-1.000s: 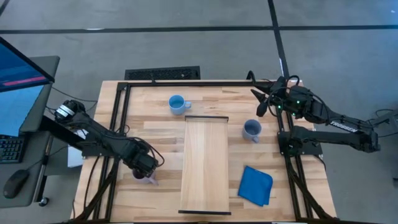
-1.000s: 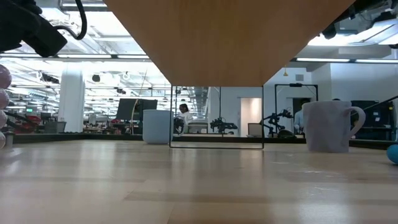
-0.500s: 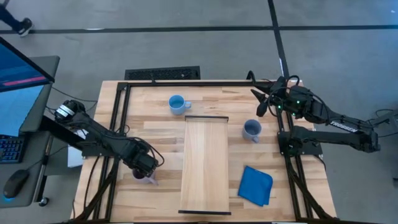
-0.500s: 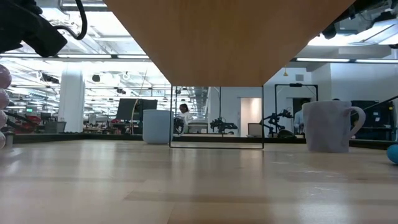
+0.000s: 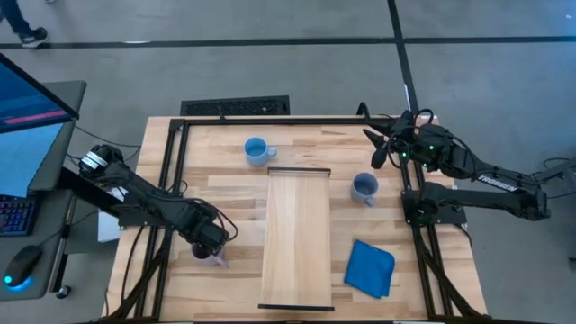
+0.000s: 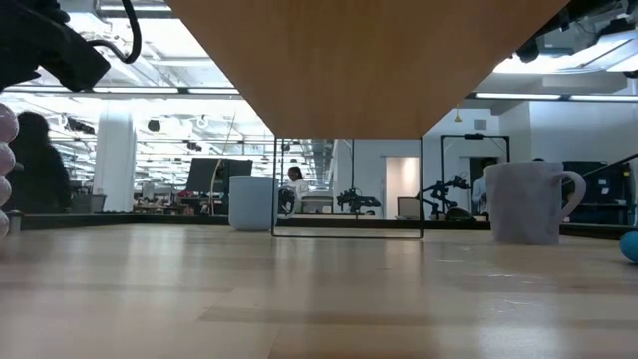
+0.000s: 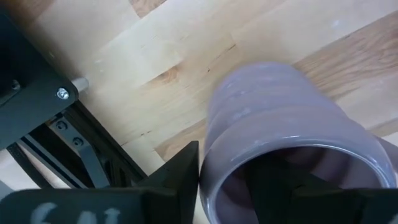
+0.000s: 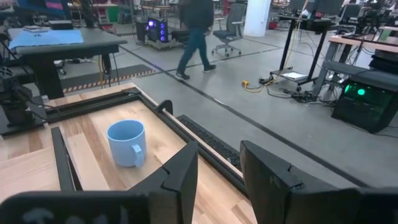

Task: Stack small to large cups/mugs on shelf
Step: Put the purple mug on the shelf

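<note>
Fingers of our left gripper [image 7: 249,186] straddle the wall of the pale purple mug [image 7: 286,137]: one dark finger [image 7: 177,171] sits outside the wall and the other reaches down inside the mouth, so we judge the rim is being pinched, though how firmly we cannot tell. From above, that gripper [image 5: 212,245] sits over the mug [image 5: 218,260] near the table's left front edge, well apart from the shelf [image 5: 297,236]. Grabbing by the rim makes sense to us, since it leaves the mug's base free to drop into a bigger mug.

Our right gripper [image 8: 217,165] waits with its fingers spread and nothing between them, held above the far right corner of the table [image 5: 205,193]; from above it [image 5: 382,144] is clear of everything, presumably parked out of the way.

Outward from there, the grey-blue mug [image 5: 364,187] stands just beside the shelf's right edge, and the bright light blue mug [image 5: 257,149] stands near the shelf's far left corner; the right wrist view also catches it [image 8: 126,142]. A blue cloth [image 5: 370,267] lies flat to the right of the shelf, toward the front. Nothing stands on the shelf board, so no stacking is done so far. A person [image 8: 194,34] walks the floor beyond the table.
</note>
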Available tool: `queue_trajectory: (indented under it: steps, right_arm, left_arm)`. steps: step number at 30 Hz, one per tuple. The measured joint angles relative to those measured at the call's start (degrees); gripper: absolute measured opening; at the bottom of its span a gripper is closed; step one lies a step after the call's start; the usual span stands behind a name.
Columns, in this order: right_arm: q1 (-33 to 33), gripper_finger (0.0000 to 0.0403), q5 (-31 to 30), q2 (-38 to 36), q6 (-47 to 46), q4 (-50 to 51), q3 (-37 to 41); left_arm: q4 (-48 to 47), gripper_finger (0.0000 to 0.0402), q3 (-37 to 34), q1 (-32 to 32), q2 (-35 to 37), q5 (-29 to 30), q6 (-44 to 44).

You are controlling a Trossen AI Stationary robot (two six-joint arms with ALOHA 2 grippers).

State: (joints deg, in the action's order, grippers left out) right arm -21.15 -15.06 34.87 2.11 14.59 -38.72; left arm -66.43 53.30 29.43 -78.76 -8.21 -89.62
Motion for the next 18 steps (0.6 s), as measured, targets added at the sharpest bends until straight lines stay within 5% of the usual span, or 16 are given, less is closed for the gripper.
queue_trajectory:
  steps: [10, 18]
  right_arm:
    - [0.0, 0.0143, 0.0, 0.0, 0.0, 0.0, 0.0]
    - [0.0, 0.0143, 0.0, 0.0, 0.0, 0.0, 0.0]
  left_arm:
    - [0.3, 0.0037, 0.0, 0.0, 0.0, 0.0, 1.2]
    - [0.3, 0.0031, 0.0, 0.0, 0.1, 0.1, 3.3]
